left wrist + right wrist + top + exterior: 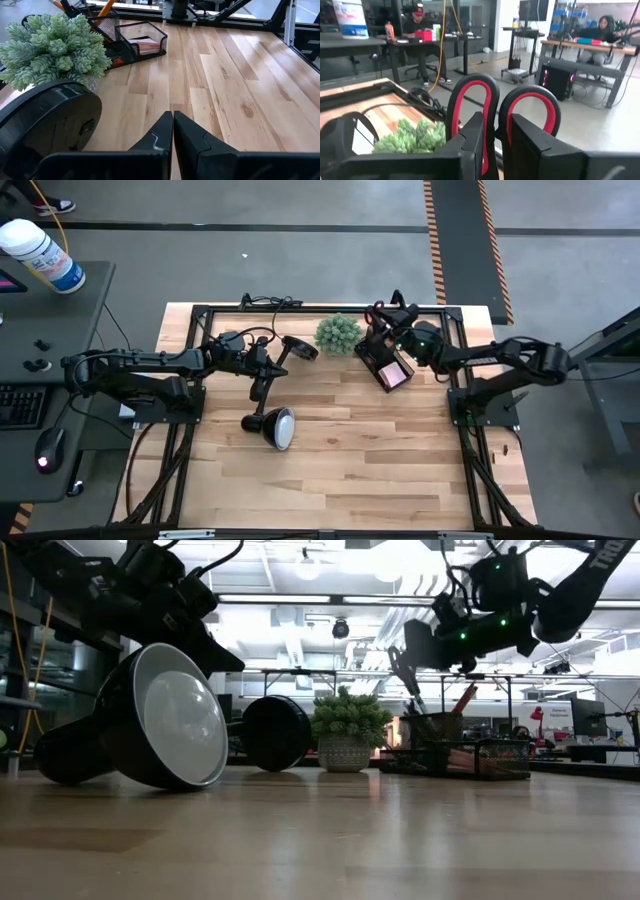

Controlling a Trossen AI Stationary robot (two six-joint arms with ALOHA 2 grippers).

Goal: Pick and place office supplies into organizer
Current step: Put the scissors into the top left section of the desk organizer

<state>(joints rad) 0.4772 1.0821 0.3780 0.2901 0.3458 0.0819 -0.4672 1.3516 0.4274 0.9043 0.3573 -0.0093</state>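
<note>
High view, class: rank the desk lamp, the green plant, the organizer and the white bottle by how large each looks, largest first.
1. Desk lamp, base to shade.
2. White bottle.
3. Organizer.
4. Green plant. The bottle stands on a side desk off the table, so its nearness to the camera may differ.

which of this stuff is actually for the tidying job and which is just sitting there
Part of the job:
- scissors, held in the right gripper
- organizer
- pink sticky notes in it
- orange pencil in it

Just lying about:
- desk lamp, tipped over
- plant
- left gripper, shut and idle
</note>
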